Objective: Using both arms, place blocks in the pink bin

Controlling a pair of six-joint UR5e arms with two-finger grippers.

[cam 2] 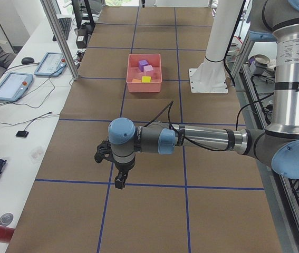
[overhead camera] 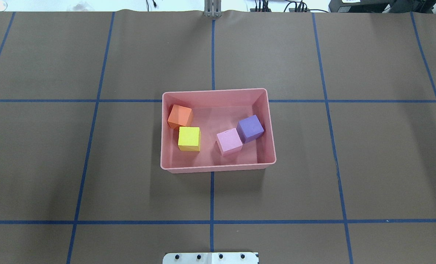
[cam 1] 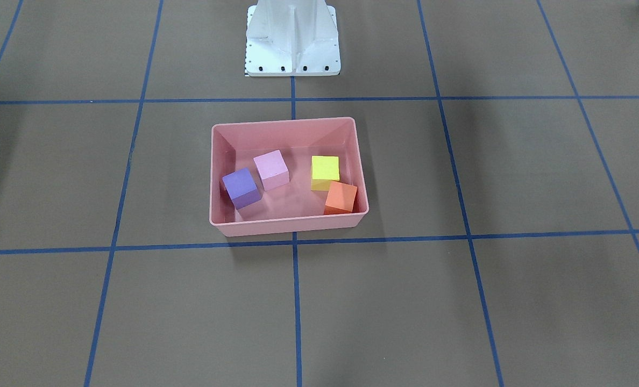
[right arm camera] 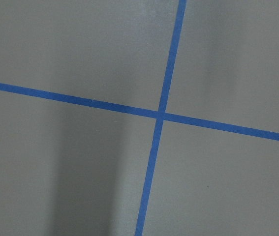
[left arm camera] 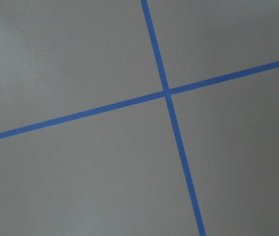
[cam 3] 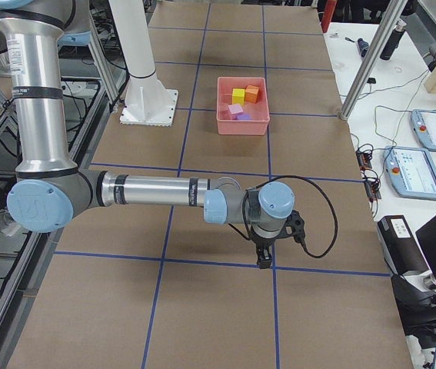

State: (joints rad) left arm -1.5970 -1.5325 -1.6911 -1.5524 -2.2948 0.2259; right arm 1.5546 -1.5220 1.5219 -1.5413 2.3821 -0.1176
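The pink bin [overhead camera: 218, 90] holds all four cubes. The orange block [overhead camera: 180, 115] is in the bin's far corner on the robot's left, and the yellow block [overhead camera: 189, 137] sits just beside it. The light pink block [overhead camera: 229, 141] and the purple block [overhead camera: 250, 127] touch in the bin's other half. The bin stands on the brown worktop [overhead camera: 350, 165], in front of the white base mount [cam 1: 292, 37].

The left pincer [cam 2: 118, 182] and right pincer [cam 3: 264, 260] hang well apart from the bin, one beyond each end. Both appear only small and side-on, so I cannot tell their jaw gap, but they hold nothing. The wrist views show only worktop and blue tape [left arm camera: 166, 92]. The screens of the tablets [cam 3: 416, 171] are too small to read.
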